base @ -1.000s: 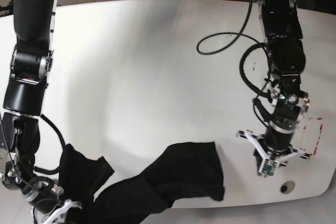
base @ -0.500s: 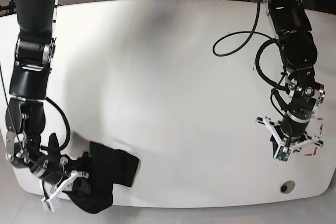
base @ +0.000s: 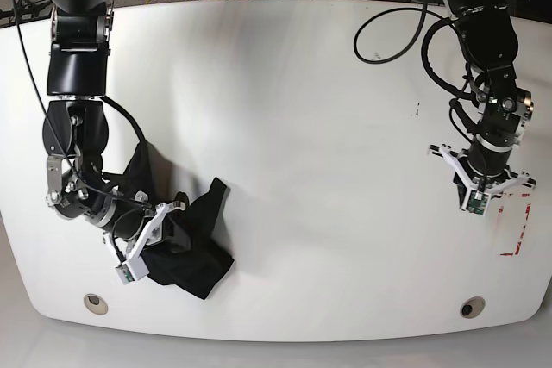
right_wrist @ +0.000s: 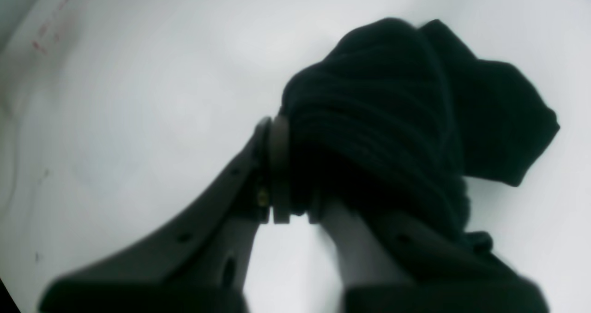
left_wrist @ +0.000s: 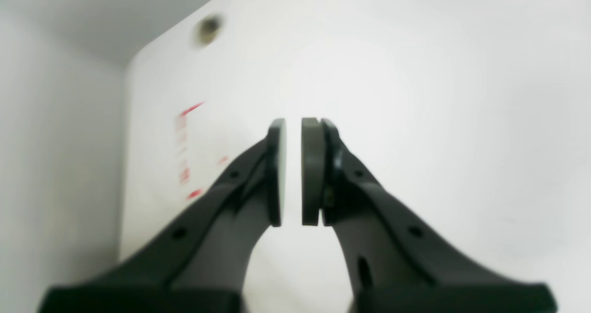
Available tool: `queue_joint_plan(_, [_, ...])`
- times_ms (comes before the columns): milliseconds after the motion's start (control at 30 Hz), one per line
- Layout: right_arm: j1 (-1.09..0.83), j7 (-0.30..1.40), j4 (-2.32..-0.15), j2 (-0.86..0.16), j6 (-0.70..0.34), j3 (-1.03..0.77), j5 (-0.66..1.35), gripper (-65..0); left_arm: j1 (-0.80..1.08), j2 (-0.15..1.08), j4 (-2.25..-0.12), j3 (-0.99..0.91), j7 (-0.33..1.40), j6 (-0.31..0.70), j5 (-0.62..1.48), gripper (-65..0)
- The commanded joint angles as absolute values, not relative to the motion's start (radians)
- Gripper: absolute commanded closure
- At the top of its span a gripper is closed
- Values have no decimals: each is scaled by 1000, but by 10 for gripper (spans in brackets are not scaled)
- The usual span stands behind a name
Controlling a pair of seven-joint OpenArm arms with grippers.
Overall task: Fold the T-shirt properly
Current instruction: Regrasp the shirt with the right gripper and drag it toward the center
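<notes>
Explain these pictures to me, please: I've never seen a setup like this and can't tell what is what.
You are looking at a robot with two arms working at a white table. One picture is taken from above and shows both arms. The other two come from small cameras on the wrists, each looking along its own tool. The right tool is shut on a black T-shirt, which is bunched in a heap near the table's front edge. From the wrist camera the shirt hides one finger. The left tool holds nothing: its pads are nearly together, with only bare table beneath. From above it sits near some red marks.
</notes>
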State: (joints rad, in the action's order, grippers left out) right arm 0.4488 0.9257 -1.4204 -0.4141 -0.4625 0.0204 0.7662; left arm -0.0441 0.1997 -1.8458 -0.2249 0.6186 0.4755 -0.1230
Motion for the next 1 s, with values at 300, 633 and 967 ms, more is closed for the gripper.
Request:
queue_joint_plan(300, [412,894,-1504,-139,-530,62,796,0,-71,240,-1862,-481,598,556,-130,-42])
queue_joint_plan(633, [292,898,-1623,-119,-639,246,796,0,-64,257,-1860,-565,599,562,-131,-42])
queue_joint_plan(967, [183,898,-1678,-255,-639,251,803,-457,-45,249,-1860,-515,599,562,-130,-44])
